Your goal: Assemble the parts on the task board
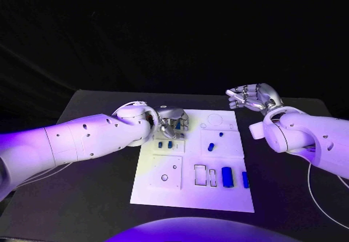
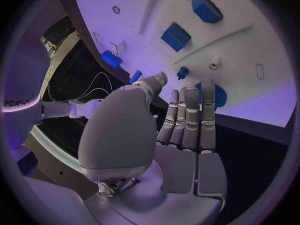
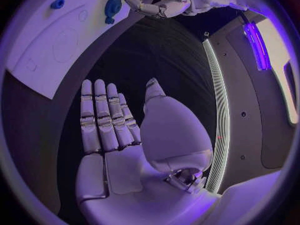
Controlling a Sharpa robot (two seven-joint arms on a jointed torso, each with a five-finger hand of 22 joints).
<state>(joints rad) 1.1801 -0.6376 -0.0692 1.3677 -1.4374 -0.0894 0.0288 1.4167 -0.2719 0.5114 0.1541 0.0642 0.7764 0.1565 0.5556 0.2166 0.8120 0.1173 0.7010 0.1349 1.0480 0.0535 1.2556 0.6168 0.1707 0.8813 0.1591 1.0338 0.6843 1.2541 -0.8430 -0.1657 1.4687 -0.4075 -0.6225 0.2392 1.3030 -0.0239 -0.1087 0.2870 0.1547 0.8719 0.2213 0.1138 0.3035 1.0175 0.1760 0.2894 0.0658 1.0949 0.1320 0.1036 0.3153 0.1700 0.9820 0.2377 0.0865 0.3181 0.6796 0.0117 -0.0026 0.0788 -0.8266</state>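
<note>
The left hand (image 1: pixel 171 124) hovers over the far left corner of the board (image 1: pixel 164 194), its fingers (image 2: pixel 190 110) straight and side by side, the thumb apart, and nothing held. Just under those fingers in the left wrist view sits a round blue disc (image 2: pixel 214 95), partly hidden by them; whether they touch it cannot be told. Just beyond the fingertips a small peg (image 2: pixel 182 73) stands upright in the board, and farther out two blue blocks (image 2: pixel 175 36) lie on the white surface. In the head view two short pegs (image 1: pixel 165 144) stand close to the near side of this hand, two more pegs stand off toward the right hand, and a long bar (image 1: pixel 227 176) with a thinner one (image 1: pixel 245 179) beside it lies well away at the near edge. The right hand (image 1: pixel 252 97) hangs off the board's far right corner, well apart from every part, fingers extended and slightly spread, empty. The parts look like hard, light plastic: stiff, smooth, likely to slip or tip if pinched off-centre. The bars would best be taken across their long sides, the pegs by the top. The recesses (image 1: pixel 204 175) outlined in the board beside the bars look unfilled.
</note>
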